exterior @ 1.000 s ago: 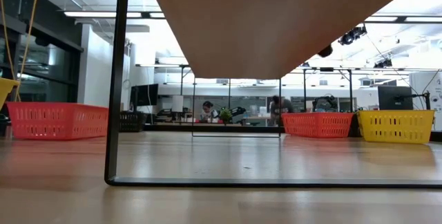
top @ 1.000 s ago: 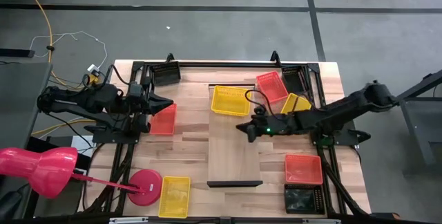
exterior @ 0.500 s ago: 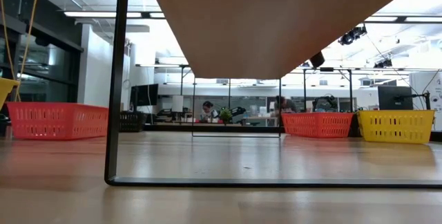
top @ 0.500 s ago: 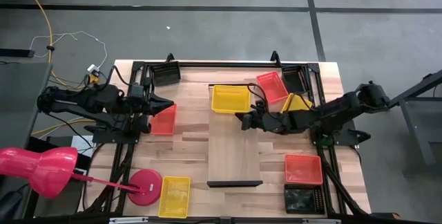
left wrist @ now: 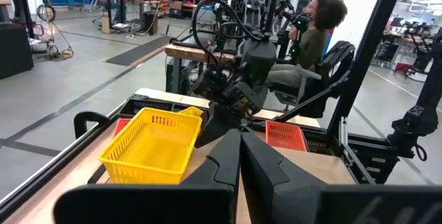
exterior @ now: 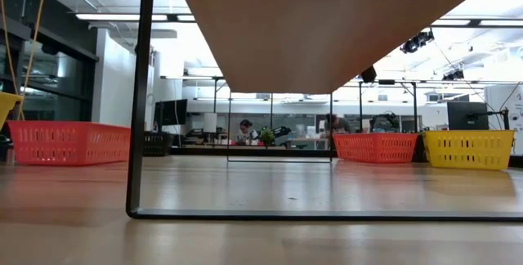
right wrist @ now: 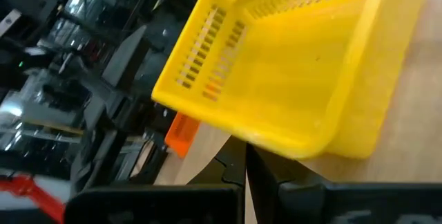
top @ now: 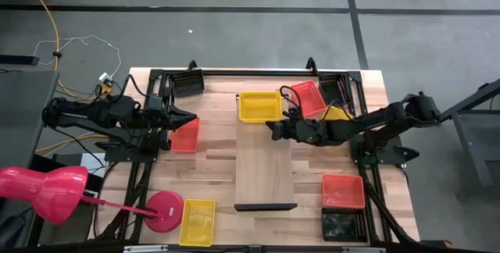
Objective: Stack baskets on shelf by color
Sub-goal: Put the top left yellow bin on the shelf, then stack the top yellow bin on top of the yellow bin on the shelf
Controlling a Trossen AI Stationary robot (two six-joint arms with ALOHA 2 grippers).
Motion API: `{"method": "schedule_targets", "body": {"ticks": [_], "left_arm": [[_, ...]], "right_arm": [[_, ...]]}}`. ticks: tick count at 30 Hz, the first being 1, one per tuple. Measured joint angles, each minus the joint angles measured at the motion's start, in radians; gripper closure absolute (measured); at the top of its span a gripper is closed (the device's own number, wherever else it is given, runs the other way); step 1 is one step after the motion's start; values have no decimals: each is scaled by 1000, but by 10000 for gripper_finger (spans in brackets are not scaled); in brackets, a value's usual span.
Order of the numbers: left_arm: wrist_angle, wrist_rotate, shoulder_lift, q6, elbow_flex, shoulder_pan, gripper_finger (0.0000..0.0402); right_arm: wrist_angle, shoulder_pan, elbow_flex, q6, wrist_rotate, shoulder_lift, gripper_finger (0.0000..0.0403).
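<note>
The shelf [top: 265,159] has not moved on the tabletop [top: 215,167]. The yellow basket [top: 259,106] has slid to the shelf's far end and now sits straight, right in front of the right gripper [top: 273,129]. Its fingers are together, touching the basket's edge. The left gripper [top: 187,115] stays back, fingers together, beside a red basket [top: 185,135].
</note>
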Motion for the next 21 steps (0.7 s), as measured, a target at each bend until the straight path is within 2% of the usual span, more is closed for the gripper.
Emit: {"method": "schedule_targets", "body": {"ticks": [6,9,12,15,21], "left_arm": [[0,0,0,1,0,0,401],[-1,-10,0,0,0,0,401],[-1,-20,0,1,0,1,401],[-1,-29,0,1,0,1,401],[-2,-45,0,1,0,0,401]], "right_arm": [[-33,6,-1,-123,-251,-80,403],[-97,32,-1,-181,-306,-178,403],[-212,74,-1,-227,-303,-299,403],[-378,127,-1,-220,-253,-416,403],[-817,203,10,-73,-168,-530,403]]}}
